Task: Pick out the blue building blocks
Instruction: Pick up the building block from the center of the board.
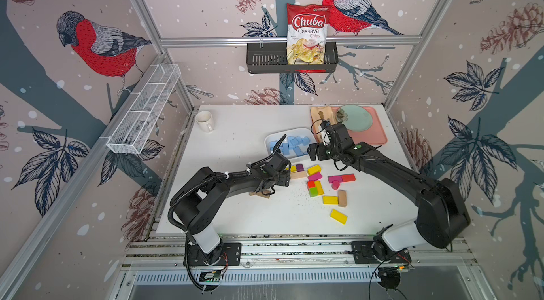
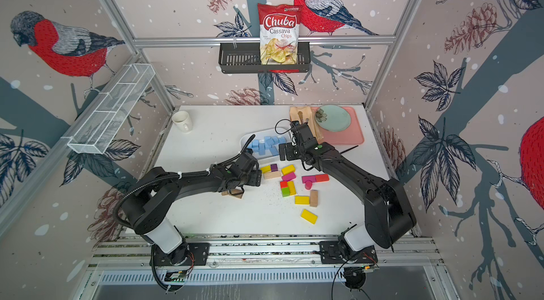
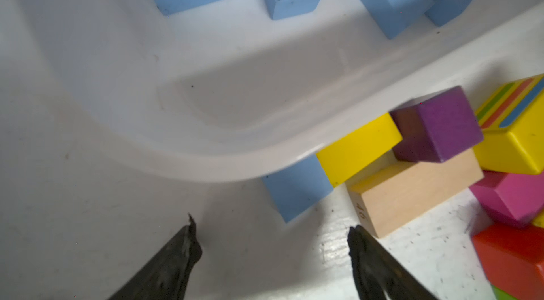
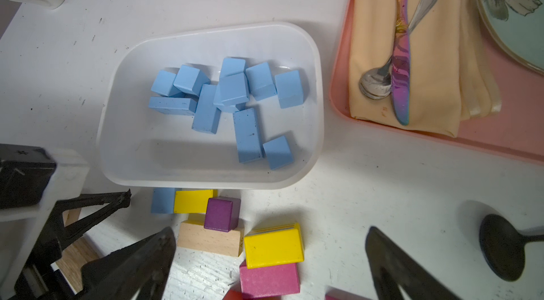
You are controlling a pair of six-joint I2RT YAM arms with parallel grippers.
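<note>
Just beside the near wall of the tray (image 4: 220,185) | step: last loose blue block (image 3: 297,192) — touching a yellow block (image 3: 353,151) | left gripper (image 3: 272,225) spread, empty; right gripper (image 4: 270,232) likewise | next — straddle it, pinch.

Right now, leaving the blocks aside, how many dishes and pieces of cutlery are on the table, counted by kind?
Mug: 1
Plate: 1, on the pink tray
Knife: 1, on the napkin
Spoons: 2, a silver spoon crossing the knife, a black spoon off the tray
Total: 5
</note>
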